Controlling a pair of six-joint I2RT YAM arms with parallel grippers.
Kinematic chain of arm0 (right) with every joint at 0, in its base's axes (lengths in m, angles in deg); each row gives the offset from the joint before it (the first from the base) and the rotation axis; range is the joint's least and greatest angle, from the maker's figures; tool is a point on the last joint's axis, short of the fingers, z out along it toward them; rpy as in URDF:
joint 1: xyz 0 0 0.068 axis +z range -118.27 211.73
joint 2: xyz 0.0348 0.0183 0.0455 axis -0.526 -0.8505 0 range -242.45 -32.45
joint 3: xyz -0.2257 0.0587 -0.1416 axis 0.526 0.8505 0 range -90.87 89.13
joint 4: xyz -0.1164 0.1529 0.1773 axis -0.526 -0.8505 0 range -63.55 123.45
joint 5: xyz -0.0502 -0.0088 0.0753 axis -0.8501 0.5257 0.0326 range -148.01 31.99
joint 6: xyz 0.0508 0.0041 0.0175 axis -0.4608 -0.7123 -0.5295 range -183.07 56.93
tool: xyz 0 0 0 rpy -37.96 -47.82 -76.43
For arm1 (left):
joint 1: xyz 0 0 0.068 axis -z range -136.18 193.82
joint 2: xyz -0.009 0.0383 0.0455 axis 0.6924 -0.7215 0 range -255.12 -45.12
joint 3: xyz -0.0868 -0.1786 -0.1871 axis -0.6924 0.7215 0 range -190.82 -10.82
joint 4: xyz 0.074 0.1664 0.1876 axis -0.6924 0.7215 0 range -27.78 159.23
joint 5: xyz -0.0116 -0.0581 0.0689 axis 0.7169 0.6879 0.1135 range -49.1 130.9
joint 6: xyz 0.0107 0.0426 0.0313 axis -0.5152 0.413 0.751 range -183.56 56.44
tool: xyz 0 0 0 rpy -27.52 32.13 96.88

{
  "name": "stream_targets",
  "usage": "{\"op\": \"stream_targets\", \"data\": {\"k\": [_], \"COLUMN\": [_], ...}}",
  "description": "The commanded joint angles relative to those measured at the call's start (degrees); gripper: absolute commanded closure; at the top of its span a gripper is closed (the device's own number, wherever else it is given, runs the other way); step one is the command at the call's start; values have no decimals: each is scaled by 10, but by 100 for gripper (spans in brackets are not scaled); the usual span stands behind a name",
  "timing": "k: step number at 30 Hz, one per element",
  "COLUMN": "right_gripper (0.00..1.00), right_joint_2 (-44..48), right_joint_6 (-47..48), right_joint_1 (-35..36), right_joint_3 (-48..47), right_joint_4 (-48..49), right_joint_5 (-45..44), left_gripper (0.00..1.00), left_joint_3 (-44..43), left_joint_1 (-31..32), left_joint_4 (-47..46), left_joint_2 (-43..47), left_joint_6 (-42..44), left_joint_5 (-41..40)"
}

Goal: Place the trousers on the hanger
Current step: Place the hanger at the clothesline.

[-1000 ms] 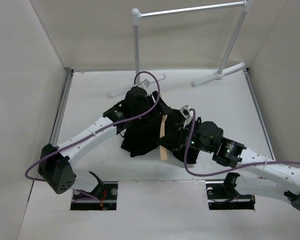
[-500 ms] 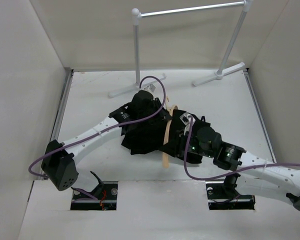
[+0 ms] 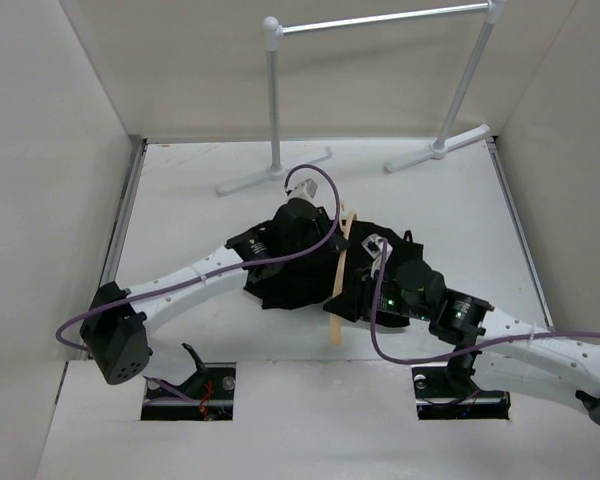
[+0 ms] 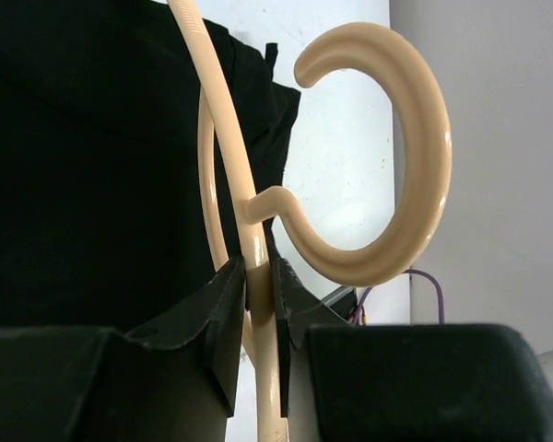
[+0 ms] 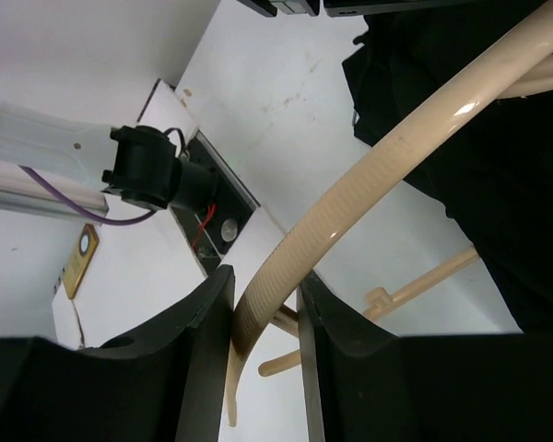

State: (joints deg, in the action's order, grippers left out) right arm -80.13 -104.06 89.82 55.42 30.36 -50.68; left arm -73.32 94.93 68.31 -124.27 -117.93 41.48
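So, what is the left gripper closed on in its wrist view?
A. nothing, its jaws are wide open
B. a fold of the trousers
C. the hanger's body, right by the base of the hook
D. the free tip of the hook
C: the left gripper pinches the hanger just next to where the hook branches off, and the trousers lie behind, outside the jaws.
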Motion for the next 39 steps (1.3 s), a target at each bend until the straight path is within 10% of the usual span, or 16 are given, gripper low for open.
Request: {"op": "stream_targets", "data": {"k": [1,6,13,22,29,39], "right_gripper": [70,37,36,50,92,97], "right_joint_2": [0,8,-14,-60,-59,23], "right_joint_6": [-9,-29,-57,-103,-106,-59], "right_joint_1": [-6,-28,-81,-82,-64,-131], "right_joint_3": [9,24,42,61,50,-61], "right_joint_4": [3,17,63,173,177,117], "right_joint_5": [0,-1,1,22,10,22], "left_gripper": [100,100,100,100,99,42], "left_joint_3": [14,47,63,74,77,48], "left_joint_1": [12,31,45,65,58,29], "left_joint_4": [-52,-73,-83,-97,-95,-72], "left_joint_2": [31,38,45,48,70,163], "left_joint_6": [2,-11,-24,-36,-35,29], "left_joint_5": [-23,-50,-77,-112,-141,-127]}}
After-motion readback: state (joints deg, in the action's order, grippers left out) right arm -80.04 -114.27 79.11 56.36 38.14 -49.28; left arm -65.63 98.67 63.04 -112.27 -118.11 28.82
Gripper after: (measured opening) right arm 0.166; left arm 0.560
